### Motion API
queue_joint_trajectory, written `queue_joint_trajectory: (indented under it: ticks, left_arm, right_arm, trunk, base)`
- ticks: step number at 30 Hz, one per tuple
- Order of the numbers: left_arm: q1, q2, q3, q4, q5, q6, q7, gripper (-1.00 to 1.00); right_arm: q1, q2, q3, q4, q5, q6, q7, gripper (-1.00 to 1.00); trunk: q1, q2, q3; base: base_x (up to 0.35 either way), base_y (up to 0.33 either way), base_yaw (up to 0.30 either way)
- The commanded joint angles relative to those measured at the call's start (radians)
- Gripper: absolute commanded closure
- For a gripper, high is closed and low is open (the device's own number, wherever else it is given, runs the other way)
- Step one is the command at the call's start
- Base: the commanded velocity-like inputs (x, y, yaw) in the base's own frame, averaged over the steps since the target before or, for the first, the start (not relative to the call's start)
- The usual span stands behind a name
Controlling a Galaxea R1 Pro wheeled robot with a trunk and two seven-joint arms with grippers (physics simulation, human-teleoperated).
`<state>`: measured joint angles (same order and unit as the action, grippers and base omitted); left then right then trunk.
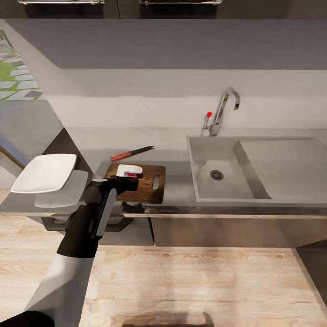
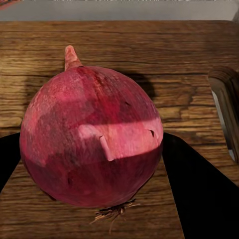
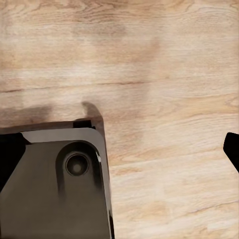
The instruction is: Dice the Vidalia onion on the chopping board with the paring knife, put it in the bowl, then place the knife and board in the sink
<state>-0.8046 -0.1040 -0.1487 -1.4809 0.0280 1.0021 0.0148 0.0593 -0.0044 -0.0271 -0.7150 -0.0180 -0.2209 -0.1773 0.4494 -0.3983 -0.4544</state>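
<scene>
One rounded pinkish-red onion (image 2: 92, 137) sits clamped in the left hand (image 2: 99, 164) over the dark brown wooden chopping board (image 1: 152, 190) at lower centre of the head view, probably for dicing. That close view shows its skin; the right hand is empty.

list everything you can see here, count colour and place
Vidalia onion: one, pinkish-red, over the chopping board between the left gripper's fingers
chopping board: one, dark brown, on the countertop left of the sink
paring knife: one, red handle, dark blade, on the countertop behind the board
bowl: one, white, at the countertop's left end
sink: one, grey, set in the countertop at right
tap: one, chrome with red knob, behind the sink
countertop: one, grey
floor: pale wood
left gripper: black, around the onion
</scene>
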Motion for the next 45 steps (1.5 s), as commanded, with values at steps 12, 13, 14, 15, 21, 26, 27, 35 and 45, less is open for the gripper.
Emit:
queue_joint_trajectory:
  ticks: [12,13,14,15,21,26,27,35,45]
  left_arm:
    - [0.0,0.0,0.0,-0.004,0.0,0.004,0.001,-1.0]
    - [0.0,0.0,0.0,-0.005,0.0,0.004,0.001,-1.0]
    - [0.0,0.0,0.0,-0.005,0.0,0.004,0.001,-1.0]
    - [0.0,0.0,0.0,-0.004,0.0,0.004,0.001,-1.0]
    - [0.001,0.0,0.0,-0.004,0.0,0.004,0.001,-1.0]
    - [0.001,0.0,0.0,-0.003,0.0,0.004,0.001,-1.0]
    - [0.001,0.0,0.0,-0.003,0.0,0.004,0.001,-1.0]
    - [0.001,0.0,0.0,-0.004,0.0,0.003,0.001,-1.0]
    - [0.001,0.0,0.0,-0.002,0.0,0.003,0.001,-1.0]
  right_arm:
    - [0.001,0.0,0.001,-0.001,-0.002,-0.002,-0.002,-1.0]
    - [0.001,0.0,0.001,-0.001,-0.002,-0.002,-0.002,-1.0]
    - [0.001,0.0,0.001,-0.001,-0.002,-0.002,-0.002,-1.0]
    - [0.001,0.0,0.001,-0.001,-0.002,-0.002,-0.002,-1.0]
    - [0.001,0.0,0.0,-0.001,-0.002,-0.002,-0.002,-1.0]
    - [0.001,0.0,0.001,-0.001,-0.002,-0.002,-0.002,-1.0]
    - [0.001,0.0,0.0,-0.001,-0.002,-0.002,-0.002,-1.0]
    - [0.001,0.0,0.0,-0.001,-0.002,-0.002,-0.002,-1.0]
    - [0.001,0.0,0.001,-0.001,-0.002,-0.002,-0.002,-1.0]
  trunk:
    - [0.001,-0.002,-0.001]
    - [0.001,-0.002,-0.001]
    - [0.001,-0.002,-0.001]
    - [0.001,-0.002,-0.001]
    - [0.001,-0.002,-0.001]
    - [0.001,-0.002,-0.001]
    - [0.001,-0.002,-0.001]
    - [0.001,-0.002,-0.001]
    - [0.001,-0.002,-0.001]
  base:
    - [0.0,0.0,0.0]
    - [0.0,0.0,0.0]
    - [0.0,0.0,0.0]
    - [0.0,0.0,0.0]
    - [0.0,0.0,0.0]
    - [0.0,0.0,0.0]
    - [0.0,0.0,0.0]
    - [-0.088,0.0,0.0]
    - [-0.317,0.0,0.0]
